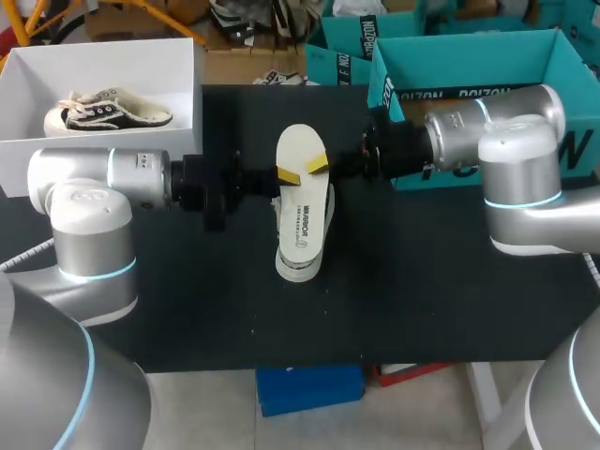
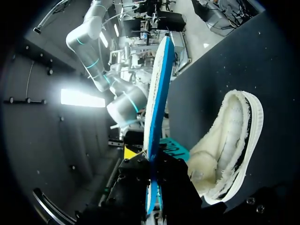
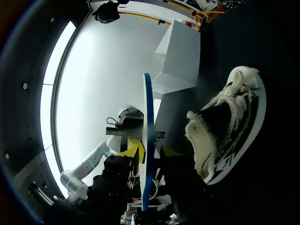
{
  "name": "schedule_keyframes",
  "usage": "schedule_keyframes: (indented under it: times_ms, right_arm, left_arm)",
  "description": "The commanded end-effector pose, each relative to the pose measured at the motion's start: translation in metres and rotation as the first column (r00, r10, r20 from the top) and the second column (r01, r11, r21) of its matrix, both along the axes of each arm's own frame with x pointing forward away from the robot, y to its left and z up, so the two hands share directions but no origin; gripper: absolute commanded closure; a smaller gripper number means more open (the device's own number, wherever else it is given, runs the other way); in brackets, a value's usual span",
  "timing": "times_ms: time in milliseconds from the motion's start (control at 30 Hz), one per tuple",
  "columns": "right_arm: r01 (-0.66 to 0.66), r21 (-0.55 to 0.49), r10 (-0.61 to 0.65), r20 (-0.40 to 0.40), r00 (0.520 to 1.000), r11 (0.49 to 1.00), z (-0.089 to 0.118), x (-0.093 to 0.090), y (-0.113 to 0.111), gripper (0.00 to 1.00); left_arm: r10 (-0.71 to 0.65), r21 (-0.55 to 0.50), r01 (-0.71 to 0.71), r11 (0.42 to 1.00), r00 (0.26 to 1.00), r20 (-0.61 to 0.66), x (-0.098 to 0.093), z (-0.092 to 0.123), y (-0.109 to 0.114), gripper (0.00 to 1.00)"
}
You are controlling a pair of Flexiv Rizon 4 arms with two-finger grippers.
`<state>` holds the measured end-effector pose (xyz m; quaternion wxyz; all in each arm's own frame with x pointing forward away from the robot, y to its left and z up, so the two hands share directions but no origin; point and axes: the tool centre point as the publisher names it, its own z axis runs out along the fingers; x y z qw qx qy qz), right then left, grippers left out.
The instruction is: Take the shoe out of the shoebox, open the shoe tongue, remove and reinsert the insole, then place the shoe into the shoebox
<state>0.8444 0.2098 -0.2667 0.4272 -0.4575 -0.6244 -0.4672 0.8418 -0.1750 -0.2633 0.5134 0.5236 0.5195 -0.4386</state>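
Note:
A white insole [image 1: 302, 192] with a blue underside is held flat over the middle of the black table. My left gripper [image 1: 289, 175] comes in from the left and is shut on it; in the left wrist view the insole [image 2: 157, 103] runs out from between my left gripper's [image 2: 152, 161] fingers. My right gripper [image 1: 317, 164] stands at the insole's other side, open, with a gap to one finger [image 3: 171, 154] in the right wrist view. The shoe [image 1: 296, 270] lies on the table under the insole, its fleecy opening [image 2: 229, 150] showing, laces [image 3: 234, 82] loose.
The white shoebox [image 1: 141, 52] stands at the back left with a second shoe [image 1: 108, 111] inside. A teal box [image 1: 469, 61] stands at the back right, just behind my right arm. Bare black tabletop [image 1: 422, 300] lies in front of both arms.

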Motion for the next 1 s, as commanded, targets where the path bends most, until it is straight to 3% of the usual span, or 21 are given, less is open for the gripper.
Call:
schedule_keyframes:
  times_ms: [33, 333, 567, 800, 1000]
  right_arm:
    - [0.070, -0.048, -0.069, 0.011, 0.998, 0.996, 0.011, -0.020, -0.017, 0.00]
    - [0.159, -0.127, -0.157, 0.023, 0.987, 0.979, 0.021, -0.045, -0.041, 0.00]
    - [0.239, -0.184, -0.236, 0.039, 0.971, 0.953, 0.029, -0.064, -0.053, 0.00]
    - [0.338, -0.289, -0.341, 0.042, 0.939, 0.896, 0.038, -0.087, -0.065, 0.00]
    - [0.410, -0.316, -0.420, 0.040, 0.907, 0.855, 0.040, -0.101, -0.073, 0.00]
  left_arm:
    - [-0.007, 0.065, 0.011, 0.998, 0.998, -0.058, -0.008, 0.001, 0.006, 1.00]
    - [-0.018, 0.181, 0.066, 0.981, 0.967, -0.256, -0.041, -0.014, 0.025, 1.00]
    - [-0.033, 0.244, 0.122, 0.962, 0.940, -0.339, -0.063, -0.025, 0.038, 1.00]
    - [-0.051, 0.269, 0.172, 0.948, 0.914, -0.404, -0.077, -0.037, 0.047, 1.00]
    - [-0.113, 0.279, 0.257, 0.925, 0.889, -0.445, -0.086, -0.050, 0.045, 1.00]
